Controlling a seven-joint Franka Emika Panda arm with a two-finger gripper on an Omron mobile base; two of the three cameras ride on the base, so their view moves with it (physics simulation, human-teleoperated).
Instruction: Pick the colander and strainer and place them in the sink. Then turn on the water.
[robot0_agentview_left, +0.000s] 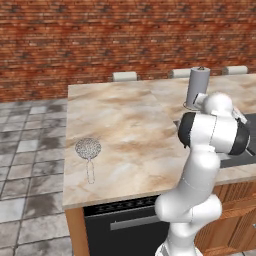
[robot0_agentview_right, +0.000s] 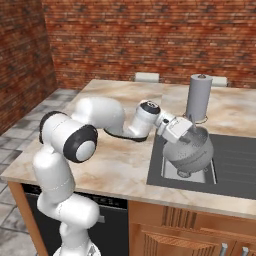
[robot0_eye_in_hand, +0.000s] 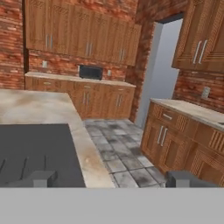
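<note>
Sat in the steel basin at the near-left corner of the sink (robot0_agentview_right: 235, 165): the colander (robot0_agentview_right: 192, 150), tilted a little. Lay flat near the left edge of the countertop (robot0_agentview_left: 125, 125), well apart from the sink: the strainer (robot0_agentview_left: 88, 148), handle toward the front edge. Stood just behind the sink, near the back edge: a grey paper-towel roll (robot0_agentview_right: 198, 97). Hung at the colander's rim with fingers spread wide, gripping nothing: the gripper (robot0_eye_in_hand: 111, 179). Read no brands, labels or writing anywhere. Largely hid the sink in the left base view: the arm. Could not tell whether fingers touched the rim.
</note>
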